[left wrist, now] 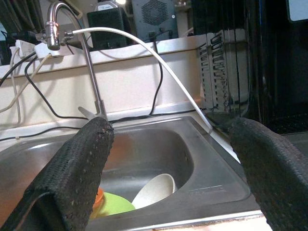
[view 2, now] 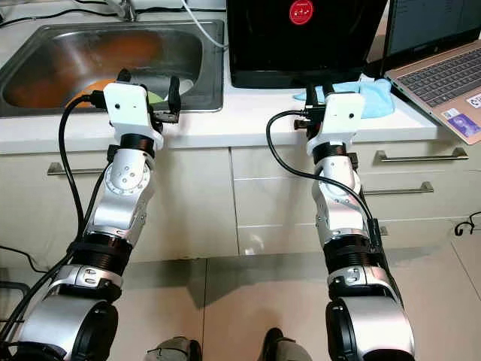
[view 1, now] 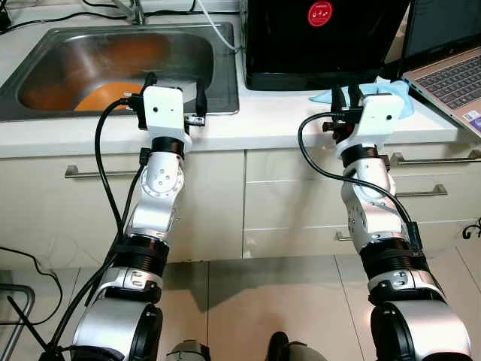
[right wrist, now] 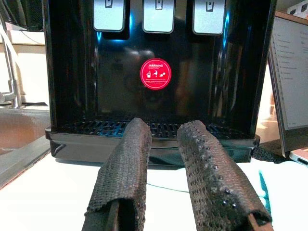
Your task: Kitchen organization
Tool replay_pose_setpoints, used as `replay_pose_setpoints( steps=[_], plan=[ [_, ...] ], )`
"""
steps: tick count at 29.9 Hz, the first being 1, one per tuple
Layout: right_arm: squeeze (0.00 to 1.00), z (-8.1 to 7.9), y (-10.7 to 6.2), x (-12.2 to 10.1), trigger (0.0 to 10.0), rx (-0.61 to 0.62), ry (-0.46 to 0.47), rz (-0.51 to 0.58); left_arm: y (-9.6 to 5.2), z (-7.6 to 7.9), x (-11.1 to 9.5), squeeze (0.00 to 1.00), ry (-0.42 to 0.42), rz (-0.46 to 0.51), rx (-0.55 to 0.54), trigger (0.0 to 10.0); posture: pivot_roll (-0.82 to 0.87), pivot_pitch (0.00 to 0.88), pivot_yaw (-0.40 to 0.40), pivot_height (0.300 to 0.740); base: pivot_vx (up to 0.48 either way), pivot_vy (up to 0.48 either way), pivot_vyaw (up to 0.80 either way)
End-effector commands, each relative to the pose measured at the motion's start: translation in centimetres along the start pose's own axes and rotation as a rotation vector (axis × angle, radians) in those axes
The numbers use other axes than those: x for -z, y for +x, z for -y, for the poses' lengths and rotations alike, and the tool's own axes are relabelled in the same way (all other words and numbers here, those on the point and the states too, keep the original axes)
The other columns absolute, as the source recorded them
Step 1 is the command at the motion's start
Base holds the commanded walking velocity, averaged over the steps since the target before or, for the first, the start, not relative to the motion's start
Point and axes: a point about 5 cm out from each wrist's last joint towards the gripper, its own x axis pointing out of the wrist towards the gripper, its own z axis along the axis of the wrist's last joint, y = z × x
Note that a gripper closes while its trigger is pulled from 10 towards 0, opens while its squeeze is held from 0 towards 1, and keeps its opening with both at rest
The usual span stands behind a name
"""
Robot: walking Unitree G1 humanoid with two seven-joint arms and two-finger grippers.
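My left gripper (view 1: 176,85) hovers open over the front edge of the steel sink (view 1: 223,70), with nothing between its fingers. Past it, in the basin, lie a white bowl (left wrist: 155,189), a green plate (left wrist: 114,205) and something orange (left wrist: 97,196). My right gripper (view 1: 346,96) is low over the white counter (view 1: 270,113), its fingers (right wrist: 130,163) drawn almost together on nothing. It points at the black water dispenser (right wrist: 154,72). A light blue cloth (view 1: 392,93) lies on the counter just beyond and to the right of this gripper.
A tap (left wrist: 72,29) with a white hose (left wrist: 159,62) stands behind the sink. An open laptop (view 1: 451,75) sits at the counter's right end. Drawers with metal handles (view 1: 428,159) run below the counter. A black cable trails on the floor at my left.
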Motion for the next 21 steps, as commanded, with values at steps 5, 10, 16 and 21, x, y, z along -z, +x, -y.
replay_pose_setpoints(
  steps=[5,10,16,21],
  plan=[
    [0.0,-0.13,0.41,-0.47,10.0,-0.017,-0.009,0.019,-0.15,-0.2,0.28,0.0,-0.004,-0.011,-0.008,10.0,0.09,0.091,0.032,0.74,0.0,0.0,0.0],
    [0.0,-0.16,0.48,-0.53,10.0,-0.019,-0.011,0.02,-0.11,-0.18,0.27,0.0,-0.005,-0.012,-0.009,10.0,0.09,0.088,0.032,0.74,0.0,0.0,0.0],
    [0.0,-0.25,0.52,-0.56,10.0,-0.021,-0.01,0.022,-0.09,-0.25,0.28,0.0,-0.006,-0.012,-0.009,10.0,0.09,0.083,0.033,0.74,0.0,0.0,0.0],
    [0.0,-0.23,0.55,-0.59,10.0,-0.021,-0.01,0.023,-0.09,-0.22,0.28,0.0,-0.006,-0.012,-0.009,10.0,0.09,0.083,0.033,0.74,0.0,0.0,0.0]
  ],
)
